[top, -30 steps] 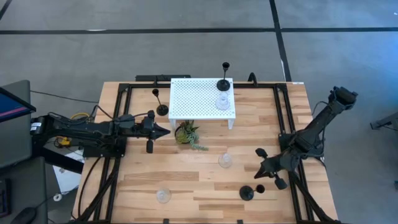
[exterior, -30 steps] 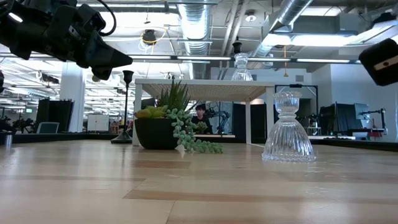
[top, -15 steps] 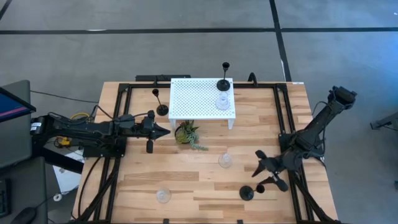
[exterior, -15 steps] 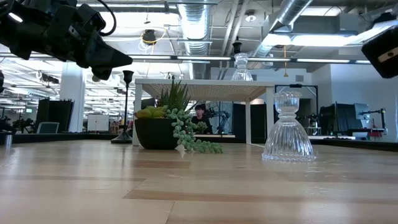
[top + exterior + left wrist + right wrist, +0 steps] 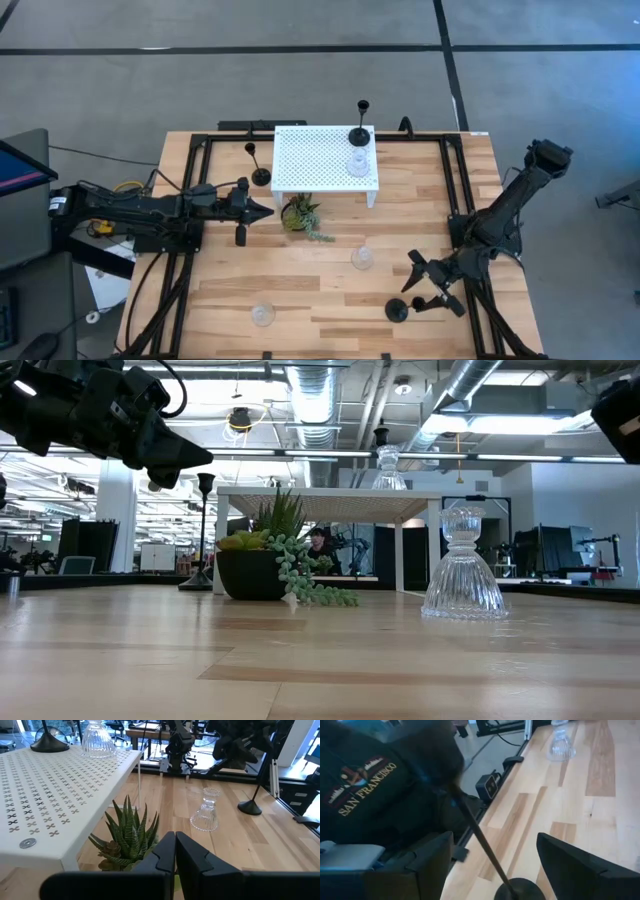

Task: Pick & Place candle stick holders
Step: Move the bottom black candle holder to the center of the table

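Black holder (image 5: 397,310), right hand (image 5: 424,284) now nearer.

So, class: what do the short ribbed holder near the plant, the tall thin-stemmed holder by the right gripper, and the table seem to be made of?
The short ribbed holder looks like clear pressed glass: see-through, with glinting ribs. The thin-stemmed holder, between the open right gripper's fingers, appears matte black, likely painted metal, though that is uncertain. The table looks like pale wood planks with visible grain.

My right wrist view cuts off the black holder's base (image 5: 519,891) at the bottom edge and blurs its cup. The low view crops my right gripper (image 5: 620,415) at the upper right.
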Motion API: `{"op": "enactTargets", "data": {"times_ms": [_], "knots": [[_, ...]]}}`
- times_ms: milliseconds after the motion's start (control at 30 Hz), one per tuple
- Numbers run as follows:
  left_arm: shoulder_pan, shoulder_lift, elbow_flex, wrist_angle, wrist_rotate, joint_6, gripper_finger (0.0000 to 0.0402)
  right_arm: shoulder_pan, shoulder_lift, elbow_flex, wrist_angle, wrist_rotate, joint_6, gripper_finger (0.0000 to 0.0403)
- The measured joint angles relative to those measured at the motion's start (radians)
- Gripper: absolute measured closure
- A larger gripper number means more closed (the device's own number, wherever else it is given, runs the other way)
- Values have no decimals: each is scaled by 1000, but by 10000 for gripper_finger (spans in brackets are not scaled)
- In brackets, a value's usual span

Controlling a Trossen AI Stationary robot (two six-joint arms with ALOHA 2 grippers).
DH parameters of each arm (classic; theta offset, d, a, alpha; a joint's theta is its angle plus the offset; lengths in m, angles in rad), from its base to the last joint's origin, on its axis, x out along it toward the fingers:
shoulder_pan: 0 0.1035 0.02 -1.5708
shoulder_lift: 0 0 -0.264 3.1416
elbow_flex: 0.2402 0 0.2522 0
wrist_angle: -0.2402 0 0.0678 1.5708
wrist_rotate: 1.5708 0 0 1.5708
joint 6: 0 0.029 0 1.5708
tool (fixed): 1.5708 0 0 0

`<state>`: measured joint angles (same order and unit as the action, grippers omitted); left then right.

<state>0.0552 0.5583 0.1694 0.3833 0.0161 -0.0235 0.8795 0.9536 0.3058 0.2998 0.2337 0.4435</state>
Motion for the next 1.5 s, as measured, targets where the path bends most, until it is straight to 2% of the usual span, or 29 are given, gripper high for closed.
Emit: {"op": "enactTargets", "data": {"times_ms": [300, 433, 533, 667, 900, 967, 1300, 1500], "knots": [[0, 2, -4, 0, 0, -7, 389, 12, 215, 0, 209, -1, 3, 127], [0, 2, -4, 0, 0, -7, 389, 17, 271, 0, 293, 0, 3, 130], [0, 2, -4, 0, 0, -7, 389, 16, 292, 0, 318, 0, 3, 150], [0, 2, -4, 0, 0, -7, 389, 16, 296, 0, 320, 0, 3, 210], [0, 2, -4, 0, 0, -8, 389, 14, 296, 1, 310, 15, -4, 367], [0, 2, -4, 0, 0, -8, 389, 13, 294, 2, 308, 44, -6, 392], [0, 2, -5, 7, 0, -8, 389, -41, 292, 6, 293, 74, 11, 397], [0, 2, -5, 46, 0, -8, 389, -85, 244, 57, 134, 96, -12, 399]]}}
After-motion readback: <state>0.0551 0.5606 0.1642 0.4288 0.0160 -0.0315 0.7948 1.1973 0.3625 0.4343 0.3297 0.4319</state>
